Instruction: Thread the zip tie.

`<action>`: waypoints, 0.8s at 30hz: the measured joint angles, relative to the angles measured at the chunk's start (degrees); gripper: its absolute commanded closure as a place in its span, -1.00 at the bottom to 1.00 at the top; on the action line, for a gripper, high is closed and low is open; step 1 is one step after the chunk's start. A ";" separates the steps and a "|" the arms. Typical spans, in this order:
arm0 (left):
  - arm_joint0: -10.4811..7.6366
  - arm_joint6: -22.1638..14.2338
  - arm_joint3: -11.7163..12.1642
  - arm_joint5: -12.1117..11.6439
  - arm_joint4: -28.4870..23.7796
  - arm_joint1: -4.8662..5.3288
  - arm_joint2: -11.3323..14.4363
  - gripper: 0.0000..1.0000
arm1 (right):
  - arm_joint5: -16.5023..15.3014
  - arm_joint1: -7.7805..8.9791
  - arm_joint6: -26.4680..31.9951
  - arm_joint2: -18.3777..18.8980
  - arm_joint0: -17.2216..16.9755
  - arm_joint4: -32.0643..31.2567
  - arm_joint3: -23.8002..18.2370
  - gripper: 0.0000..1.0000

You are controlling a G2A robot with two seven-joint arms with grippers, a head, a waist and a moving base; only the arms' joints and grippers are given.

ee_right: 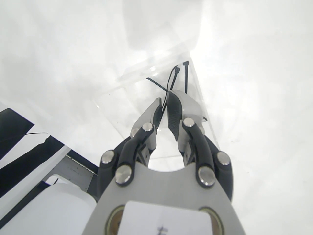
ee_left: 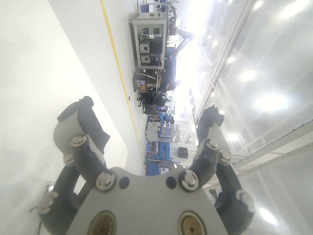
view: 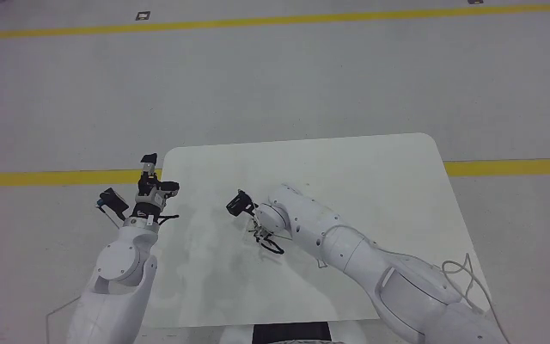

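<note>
Since threading starts with a grab, our right gripper (ee_right: 164, 101) is closing on a thin black plastic zip tie (ee_right: 174, 76), fingertips down in the clear plastic tray (ee_right: 133, 80). Meanwhile our left gripper (ee_left: 148, 107) hangs wide open and empty, probably for the head end.

My right gripper (ee_right: 165, 96) hides the lower lengths of the zip ties (ee_right: 176, 71). The clear tray (ee_right: 151, 68) holding them is faint, barely traceable. From above, left of the table's (view: 387, 172) middle, the ties are too small to separate.
</note>
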 measured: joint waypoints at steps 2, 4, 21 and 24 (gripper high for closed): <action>0.00 0.00 0.00 0.00 0.00 0.00 0.00 -1.00 | -0.17 -0.20 -0.10 0.03 0.06 0.04 0.52 0.98; 0.00 0.00 0.00 0.00 0.00 0.00 0.00 -1.00 | -0.28 -0.38 -0.17 0.05 0.12 0.04 0.89 1.00; 0.00 0.00 0.00 0.00 0.00 0.00 0.00 -1.00 | 0.43 -0.36 1.43 1.88 0.13 -1.86 -2.18 1.00; 0.00 0.00 0.00 0.00 0.00 0.00 0.00 -1.00 | 0.34 0.09 1.82 2.64 -0.43 -2.29 -3.48 1.00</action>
